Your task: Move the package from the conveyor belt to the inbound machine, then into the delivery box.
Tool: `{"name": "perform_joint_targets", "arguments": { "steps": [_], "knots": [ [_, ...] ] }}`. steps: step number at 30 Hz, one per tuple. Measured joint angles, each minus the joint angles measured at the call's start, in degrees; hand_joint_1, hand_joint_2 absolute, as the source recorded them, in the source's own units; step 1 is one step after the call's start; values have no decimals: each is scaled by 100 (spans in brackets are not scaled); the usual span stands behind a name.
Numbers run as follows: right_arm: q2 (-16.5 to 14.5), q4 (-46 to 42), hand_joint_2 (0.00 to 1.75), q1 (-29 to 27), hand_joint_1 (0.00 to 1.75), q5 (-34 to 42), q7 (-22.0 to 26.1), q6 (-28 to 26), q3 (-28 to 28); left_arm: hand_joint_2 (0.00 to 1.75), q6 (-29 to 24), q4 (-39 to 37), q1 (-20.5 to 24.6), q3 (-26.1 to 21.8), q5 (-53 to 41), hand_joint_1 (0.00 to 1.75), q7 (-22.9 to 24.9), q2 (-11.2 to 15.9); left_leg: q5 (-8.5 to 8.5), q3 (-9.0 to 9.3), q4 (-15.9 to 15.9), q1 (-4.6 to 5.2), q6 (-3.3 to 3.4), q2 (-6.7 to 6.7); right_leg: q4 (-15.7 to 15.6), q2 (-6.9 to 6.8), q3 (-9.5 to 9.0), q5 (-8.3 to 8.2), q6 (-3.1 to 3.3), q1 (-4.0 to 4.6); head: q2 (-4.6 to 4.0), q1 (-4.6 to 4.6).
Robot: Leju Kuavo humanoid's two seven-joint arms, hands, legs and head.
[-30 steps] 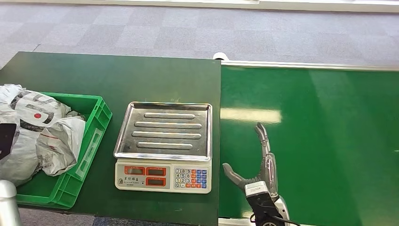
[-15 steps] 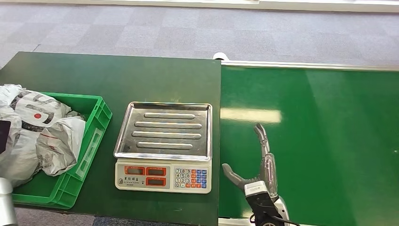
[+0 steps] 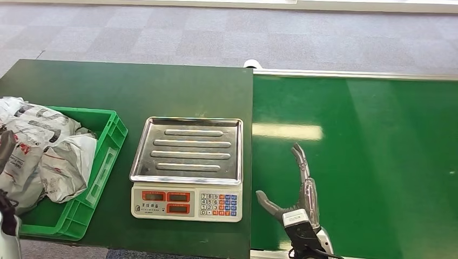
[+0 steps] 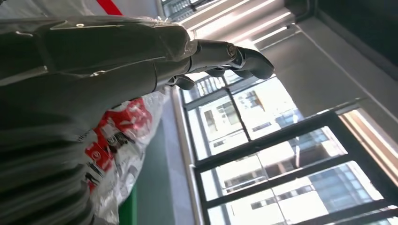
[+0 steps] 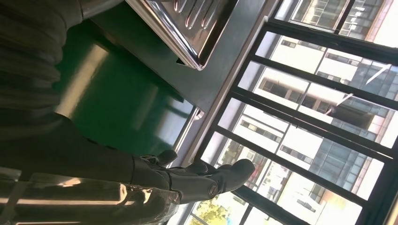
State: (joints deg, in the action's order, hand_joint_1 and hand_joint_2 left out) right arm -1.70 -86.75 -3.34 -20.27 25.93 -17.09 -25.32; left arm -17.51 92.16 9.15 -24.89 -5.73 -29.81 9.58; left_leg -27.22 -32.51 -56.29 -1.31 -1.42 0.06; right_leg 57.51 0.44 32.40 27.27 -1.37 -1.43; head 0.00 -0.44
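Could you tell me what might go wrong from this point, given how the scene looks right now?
The packages are heaped above the green box's rim, so another one could slide out. The conveyor belt carries no package near the open right hand, so a grasp now would close on nothing. The hand is also close to the scale and might bump it.

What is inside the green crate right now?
The green crate holds crumpled white packages with red and black print, piled above its rim and spilling over its left side. Whatever lies beneath them is covered; bare green floor shows near the front.

Right hand near, right of centre, holds nothing: fingers straight, pointing far, thumb out left. Left hand empty, fingers extended, slightly curled.
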Motion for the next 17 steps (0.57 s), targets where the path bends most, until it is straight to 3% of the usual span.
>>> {"name": "perform_joint_targets", "arguments": {
  "steps": [9, 13, 17],
  "knots": [
    [13, 0, 175, -90, 0, 56, 20, 4, 98, 175, -355, 1861, -1461, 957, -439, 0, -615, -484, -8, -1, 0, 2, -1, 2, -2, 1, 3, 2, 0, -3, 0, 1],
    [12, -1, 175, -103, 0, 73, -31, 91, 172, 175, -537, 2169, -1986, 1570, -1086, 0, -470, -694, -10, 4, 0, 3, 0, 3, -3, 2, 1, 3, 0, -3, 0, -1],
    [11, -2, 175, -108, 0, 85, -92, 174, 227, 175, -655, 2024, -2392, 2480, -677, 0, -333, -908, -11, 3, 0, 5, 1, 2, -4, 1, -3, 3, -1, -5, 0, 1]
  ]
}}
